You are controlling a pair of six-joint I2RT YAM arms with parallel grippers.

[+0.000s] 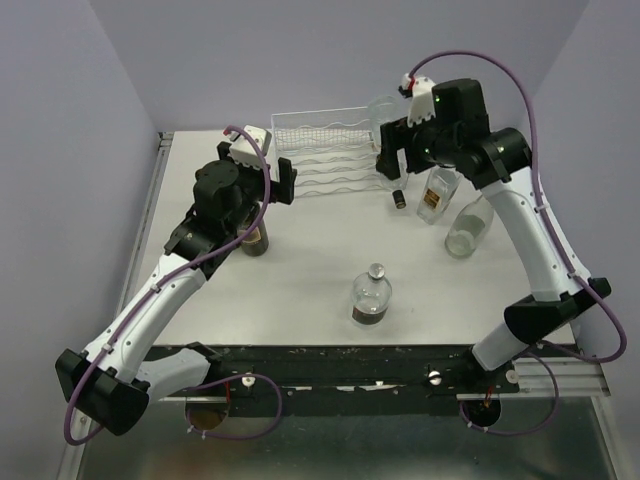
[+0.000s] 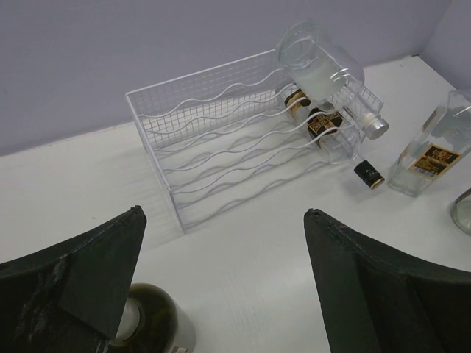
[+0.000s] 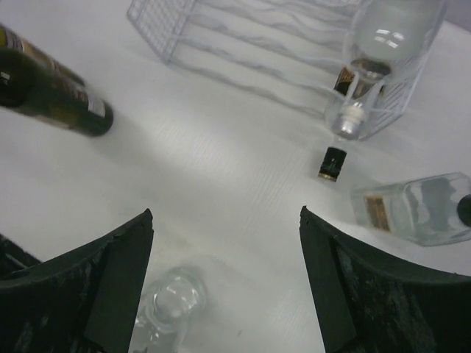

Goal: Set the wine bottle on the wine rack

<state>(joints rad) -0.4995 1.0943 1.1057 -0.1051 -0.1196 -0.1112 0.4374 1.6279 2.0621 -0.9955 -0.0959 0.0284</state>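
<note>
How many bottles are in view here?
6. At the right end of the wine rack: large bottle above capped bottle. On the table: dark bottle by the left tool, round bottle front centre, labelled bottle and clear bottle right of the rack. More may be hidden.

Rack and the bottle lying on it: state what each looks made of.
Rack: probably white-coated metal wire, matte; thin mesh walls and wavy rods. Bottle: likely clear glass, glossy; see-through, with bright glints.
</note>
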